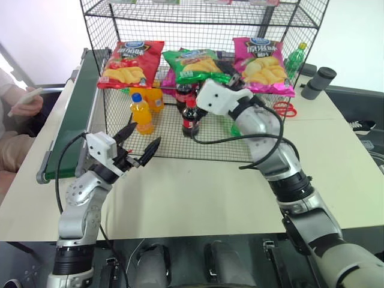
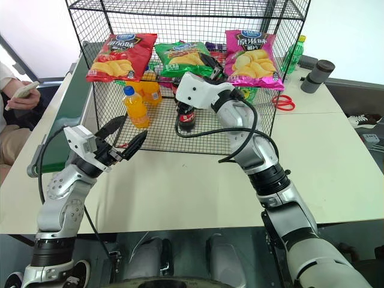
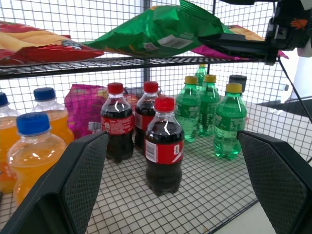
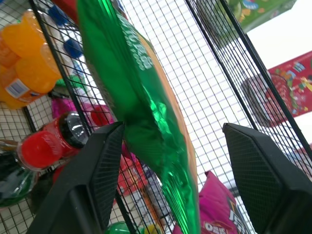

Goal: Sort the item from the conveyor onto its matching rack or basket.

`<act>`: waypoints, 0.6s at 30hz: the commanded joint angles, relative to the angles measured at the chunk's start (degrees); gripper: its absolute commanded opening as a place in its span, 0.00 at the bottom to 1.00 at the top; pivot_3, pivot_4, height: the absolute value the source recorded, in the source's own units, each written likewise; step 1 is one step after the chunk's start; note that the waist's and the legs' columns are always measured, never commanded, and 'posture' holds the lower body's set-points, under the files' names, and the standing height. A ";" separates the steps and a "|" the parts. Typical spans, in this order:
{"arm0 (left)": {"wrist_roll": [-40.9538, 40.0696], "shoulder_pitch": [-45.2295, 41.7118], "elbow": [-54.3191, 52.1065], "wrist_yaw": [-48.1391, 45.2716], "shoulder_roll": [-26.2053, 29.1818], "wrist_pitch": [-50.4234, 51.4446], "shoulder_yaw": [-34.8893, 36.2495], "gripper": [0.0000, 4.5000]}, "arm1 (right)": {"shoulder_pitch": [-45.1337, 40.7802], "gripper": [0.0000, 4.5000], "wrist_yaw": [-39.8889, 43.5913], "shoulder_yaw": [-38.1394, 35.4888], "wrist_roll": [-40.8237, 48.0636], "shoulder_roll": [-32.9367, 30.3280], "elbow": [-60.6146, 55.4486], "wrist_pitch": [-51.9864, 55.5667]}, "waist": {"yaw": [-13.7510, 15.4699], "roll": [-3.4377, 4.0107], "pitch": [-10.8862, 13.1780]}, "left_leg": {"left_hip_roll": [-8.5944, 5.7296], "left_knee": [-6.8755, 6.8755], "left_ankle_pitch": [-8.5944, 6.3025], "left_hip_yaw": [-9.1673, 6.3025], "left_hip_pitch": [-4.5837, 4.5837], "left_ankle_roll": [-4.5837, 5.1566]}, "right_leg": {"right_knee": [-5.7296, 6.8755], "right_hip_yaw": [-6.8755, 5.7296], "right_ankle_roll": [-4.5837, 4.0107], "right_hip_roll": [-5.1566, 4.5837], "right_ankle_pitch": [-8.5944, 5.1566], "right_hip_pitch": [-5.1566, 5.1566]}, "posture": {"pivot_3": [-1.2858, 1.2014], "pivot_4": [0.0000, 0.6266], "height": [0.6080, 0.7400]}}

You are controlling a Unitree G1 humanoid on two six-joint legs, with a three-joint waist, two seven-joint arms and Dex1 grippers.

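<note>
The green crisp bag [image 1: 195,65] lies on the middle shelf of the black wire rack [image 1: 198,13], between a red bag [image 1: 131,63] and a pink bag [image 1: 262,57]. My right gripper [image 4: 173,127] reaches into the rack just in front of the green bag and is open; the bag [image 4: 136,97] hangs between its spread fingers, and neither pad presses on it. My left gripper [image 1: 137,150] hovers open and empty over the table at the rack's front left corner. The dark green conveyor [image 1: 75,117] runs along the table's left side with no item on the part in view.
On the rack's bottom shelf stand orange bottles [image 1: 141,113], cola bottles [image 1: 190,117] and green bottles [image 3: 229,119]. Red scissors [image 1: 285,109] and a dark cup [image 1: 318,83] lie right of the rack. A person's hand with a phone [image 1: 24,102] is at the far left.
</note>
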 commanded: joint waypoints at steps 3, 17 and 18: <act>-0.16 -0.78 -1.66 0.49 -0.11 -1.08 0.14 1.00 | -1.09 0.17 0.06 2.02 -0.74 0.35 1.94 -3.41 | -0.02 0.00 0.00 | 0.00 0.00 0.00 0.00 0.00 0.00 | 0.00 0.00 0.00 0.00 0.00 0.00 | 0.52 0.24 1.00; -0.14 -1.45 -1.35 1.08 -0.08 -1.06 0.14 1.00 | -6.29 0.02 -5.11 1.28 -3.63 2.99 8.83 0.15 | -0.02 0.00 0.00 | 0.01 0.00 0.01 0.01 0.00 -0.02 | 0.01 0.00 0.00 0.00 0.00 -0.01 | 0.52 0.24 1.00; -0.15 -1.53 -1.33 1.12 -0.11 -1.06 0.11 1.00 | -6.54 0.02 -5.07 1.39 -3.53 3.16 9.30 0.32 | -0.01 0.00 0.00 | 0.00 0.00 0.01 0.01 0.00 -0.02 | 0.00 0.00 0.00 -0.01 0.00 -0.01 | 0.52 0.24 1.00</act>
